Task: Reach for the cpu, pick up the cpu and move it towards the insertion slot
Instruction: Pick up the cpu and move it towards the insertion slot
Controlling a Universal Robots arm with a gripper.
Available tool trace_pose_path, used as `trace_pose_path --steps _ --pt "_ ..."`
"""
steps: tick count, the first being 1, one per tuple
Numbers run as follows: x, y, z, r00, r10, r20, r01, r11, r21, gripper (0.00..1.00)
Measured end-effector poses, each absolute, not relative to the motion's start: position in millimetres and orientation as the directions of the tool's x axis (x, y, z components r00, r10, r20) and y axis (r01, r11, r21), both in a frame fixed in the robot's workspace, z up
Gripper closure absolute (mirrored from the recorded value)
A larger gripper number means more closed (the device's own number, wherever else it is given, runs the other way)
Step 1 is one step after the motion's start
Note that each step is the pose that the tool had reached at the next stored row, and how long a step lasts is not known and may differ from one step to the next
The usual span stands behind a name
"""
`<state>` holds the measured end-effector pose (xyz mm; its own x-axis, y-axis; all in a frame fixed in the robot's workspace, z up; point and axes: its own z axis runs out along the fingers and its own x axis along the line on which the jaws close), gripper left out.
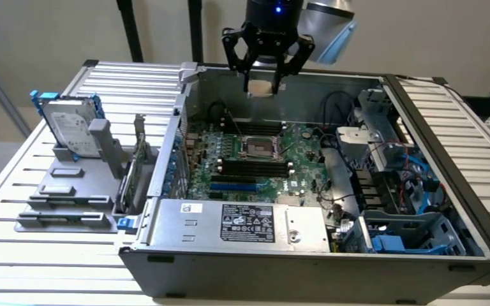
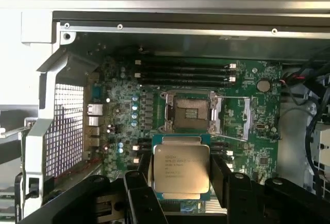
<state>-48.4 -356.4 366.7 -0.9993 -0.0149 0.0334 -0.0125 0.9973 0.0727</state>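
My gripper (image 1: 263, 85) hangs high over the back of the open computer case and is shut on the cpu (image 1: 261, 88), a small pale square chip. In the wrist view the cpu (image 2: 181, 168) sits flat between my black fingers (image 2: 220, 175), its silvery top with printed text facing the camera. The insertion slot (image 1: 258, 147) lies below on the green motherboard, a square socket with a silvery frame and dark centre. In the wrist view the slot (image 2: 190, 112) sits just beyond the cpu's edge, uncovered.
Long black memory slots (image 1: 254, 168) run beside the socket. A power supply (image 1: 238, 223) fills the case front, and drive bays with blue parts (image 1: 402, 239) are at the exterior view's right. A hard drive (image 1: 68, 126) stands in a grey holder (image 1: 66, 201) at the left.
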Motion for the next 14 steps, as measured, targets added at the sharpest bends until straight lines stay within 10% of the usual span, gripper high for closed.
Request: trace_pose_path --steps 14 --pt "-28 -339 366 -0.999 -0.008 0.033 -0.006 0.997 0.073 0.45"
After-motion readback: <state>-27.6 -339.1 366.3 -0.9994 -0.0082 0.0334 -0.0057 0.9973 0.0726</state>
